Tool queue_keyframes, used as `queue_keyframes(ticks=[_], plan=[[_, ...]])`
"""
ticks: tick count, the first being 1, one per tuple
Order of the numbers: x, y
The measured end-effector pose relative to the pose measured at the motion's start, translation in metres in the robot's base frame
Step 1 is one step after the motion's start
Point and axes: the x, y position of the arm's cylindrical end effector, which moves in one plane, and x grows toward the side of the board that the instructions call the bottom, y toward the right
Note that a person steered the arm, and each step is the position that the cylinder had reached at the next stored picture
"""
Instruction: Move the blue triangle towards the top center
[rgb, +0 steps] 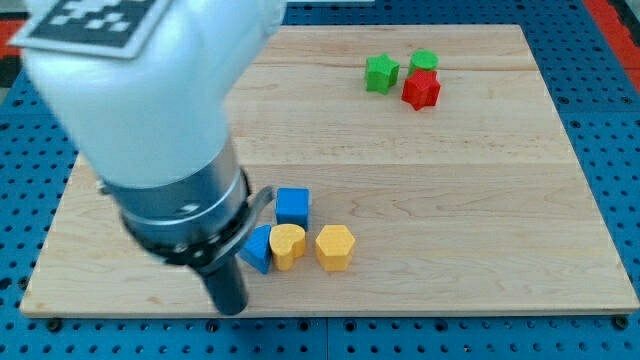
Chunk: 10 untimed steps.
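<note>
1. My tip (229, 308) sits near the board's (480, 220) bottom edge, at the view's lower left. It is a bare rod with no fingers, so nothing opens or clamps.
2. The blue triangle (259, 248) lies just up and right of my tip, close to it; contact cannot be confirmed. The arm body partly hides it.
3. It touches the yellow heart (288, 245). The blue cube (292, 206) sits just above them, and the yellow hexagon (335, 247) is beside the heart.
4. Judgement: a tip below the triangle suits an upward push towards top centre, but the blue cube sits just beside that path.
5. The green star (381, 73), green block (424, 61) and red star (421, 89) cluster at top right, well apart.
</note>
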Motion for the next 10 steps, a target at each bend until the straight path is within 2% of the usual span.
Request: queue_keyframes(ticks=[5, 6, 8, 10], plan=[[-0.245, -0.01], [-0.276, 0.012], [-0.266, 0.057], [-0.325, 0.084]])
